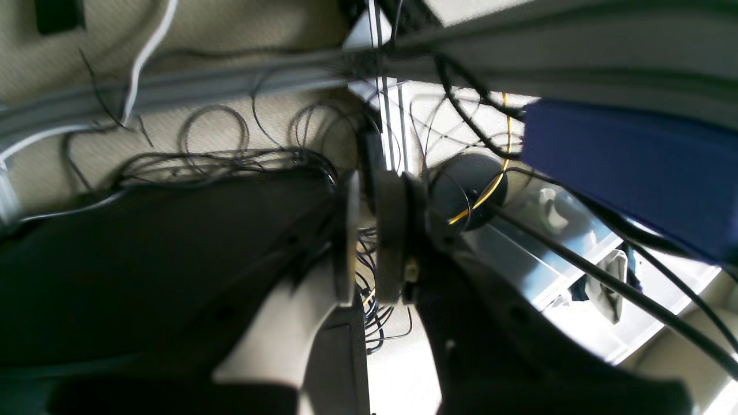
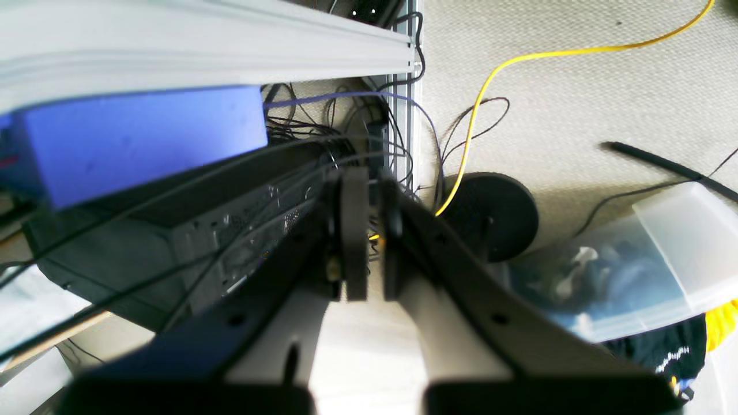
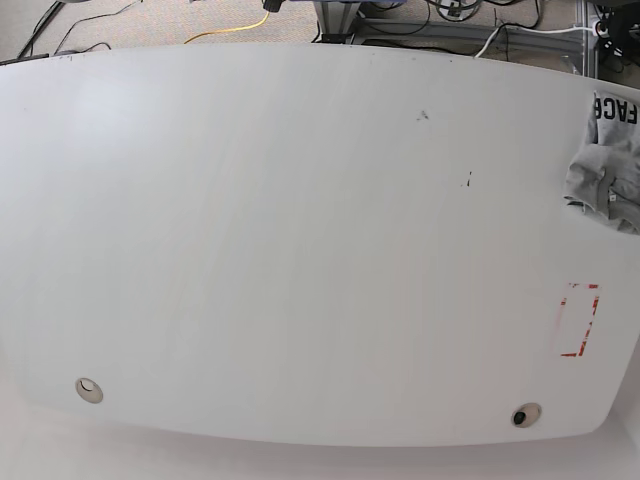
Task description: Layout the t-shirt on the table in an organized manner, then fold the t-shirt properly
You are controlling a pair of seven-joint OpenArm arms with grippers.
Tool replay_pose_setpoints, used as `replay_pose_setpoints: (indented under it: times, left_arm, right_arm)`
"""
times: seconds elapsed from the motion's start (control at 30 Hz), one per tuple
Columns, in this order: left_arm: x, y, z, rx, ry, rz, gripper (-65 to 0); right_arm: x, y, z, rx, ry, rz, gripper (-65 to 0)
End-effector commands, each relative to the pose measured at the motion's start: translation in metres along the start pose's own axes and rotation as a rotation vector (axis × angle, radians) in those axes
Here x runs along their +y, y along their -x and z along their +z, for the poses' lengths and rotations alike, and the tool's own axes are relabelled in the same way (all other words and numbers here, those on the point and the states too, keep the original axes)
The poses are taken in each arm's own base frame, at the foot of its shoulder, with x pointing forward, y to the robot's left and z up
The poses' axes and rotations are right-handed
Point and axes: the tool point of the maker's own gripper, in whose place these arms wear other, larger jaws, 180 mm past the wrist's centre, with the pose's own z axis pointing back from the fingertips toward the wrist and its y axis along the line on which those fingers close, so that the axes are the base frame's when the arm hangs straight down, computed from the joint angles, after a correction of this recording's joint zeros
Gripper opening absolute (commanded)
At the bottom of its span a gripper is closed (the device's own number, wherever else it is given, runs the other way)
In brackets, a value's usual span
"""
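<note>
Lying bunched at the far right edge of the table [image 3: 300, 250], the t-shirt [image 3: 610, 165] runs out of the base view, black lettering showing on its upper part. Neither arm appears over the tabletop; the wrist views show the left gripper [image 1: 369, 242] and right gripper [image 2: 369, 236] pressed nearly together, holding nothing, pointed at floor cables. Dragging the crumpled cloth by one corner risks pulling it off the edge. How much shirt hangs beyond the frame cannot be told.
</note>
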Motion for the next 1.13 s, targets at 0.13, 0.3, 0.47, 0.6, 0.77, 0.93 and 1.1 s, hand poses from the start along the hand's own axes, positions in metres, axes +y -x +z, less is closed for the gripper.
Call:
replay_pose_setpoints:
  times: [0.13,0.3,0.47,0.6,0.77,0.93,1.1]
  left_arm:
    - [0.028,0.016,-0.022,0.094,-0.057,0.057,-60.7]
    - [0.033,0.015,-0.037,0.125,-0.086,0.091,-60.7]
    - [0.036,0.006,-0.049,0.144,-0.095,0.114,-60.7]
    - [0.050,0.010,-0.051,0.183,-0.134,0.128,-60.7]
    - [0.054,0.007,-0.057,0.206,-0.174,0.138,-60.7]
    - [0.052,0.008,-0.061,0.239,-0.189,0.084,-60.7]
    - [0.058,0.003,-0.063,0.237,-0.232,0.060,-60.7]
  right_arm:
    - [-0.002,-0.002,-0.014,0.039,-0.010,0.034,-62.1]
    - [-0.002,-0.012,-0.025,0.052,-0.015,0.057,-62.1]
    - [-0.004,-0.016,-0.039,0.074,-0.014,0.034,-62.1]
    - [-0.012,-0.018,-0.048,0.095,0.025,0.013,-61.8]
    - [-0.015,-0.027,-0.057,0.097,0.042,-0.003,-61.7]
    - [-0.016,-0.035,-0.061,0.087,0.062,0.003,-61.5]
    - [-0.015,-0.042,-0.065,0.088,0.073,0.034,-61.5]
